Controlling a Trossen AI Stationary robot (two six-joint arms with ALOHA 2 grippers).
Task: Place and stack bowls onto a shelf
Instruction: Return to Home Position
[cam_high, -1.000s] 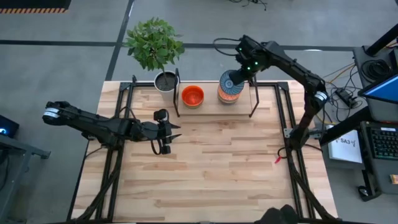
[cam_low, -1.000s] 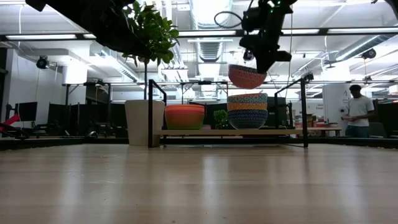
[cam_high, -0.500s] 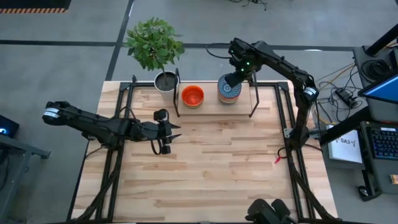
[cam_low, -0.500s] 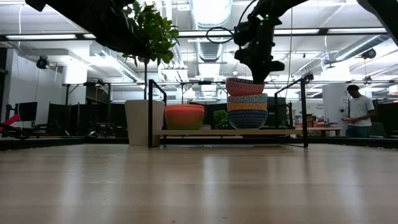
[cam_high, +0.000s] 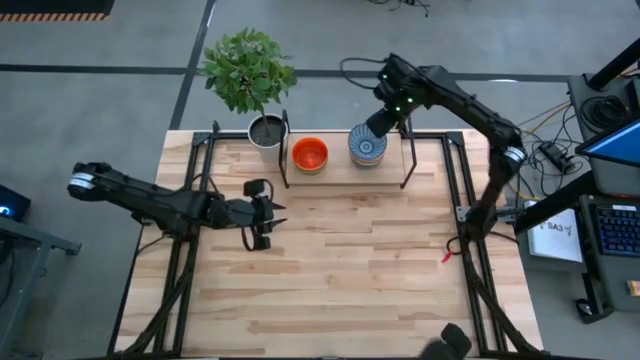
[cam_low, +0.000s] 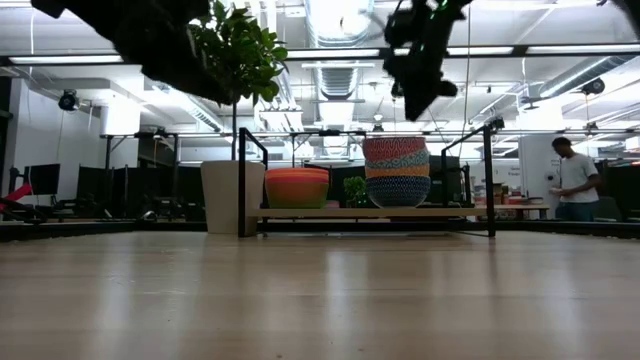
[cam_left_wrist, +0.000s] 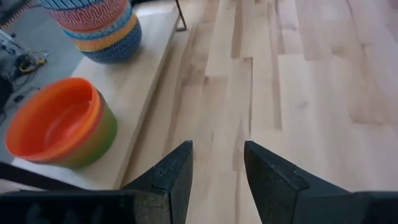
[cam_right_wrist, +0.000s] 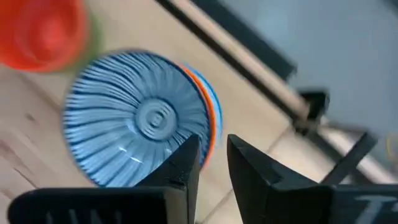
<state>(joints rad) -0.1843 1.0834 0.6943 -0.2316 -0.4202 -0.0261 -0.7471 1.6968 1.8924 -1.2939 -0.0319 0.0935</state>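
On the light-wood shelf (cam_high: 340, 170), a stack of several patterned bowls (cam_high: 367, 146) stands at its right part; the top bowl is blue-and-white inside (cam_right_wrist: 140, 118). A red-orange bowl nested in a green one (cam_high: 310, 154) stands to the left of it. My right gripper (cam_high: 378, 123) hovers open above the stack's far right edge, clear of it in the low view (cam_low: 418, 98). My left gripper (cam_high: 270, 218) is open and empty above the table, in front of the shelf's left end.
A white pot (cam_high: 266, 130) with a green plant stands at the shelf's left end. Black upright posts (cam_high: 408, 160) frame the shelf. The wide wooden tabletop (cam_high: 350, 270) lies in front. A person (cam_low: 575, 180) stands in the room beyond.
My right gripper has lowered a patterned bowl from above onto the stack at the shelf's right part, let go of it, and risen up and a little to the right. The bowl now rests nested on top of the stack.
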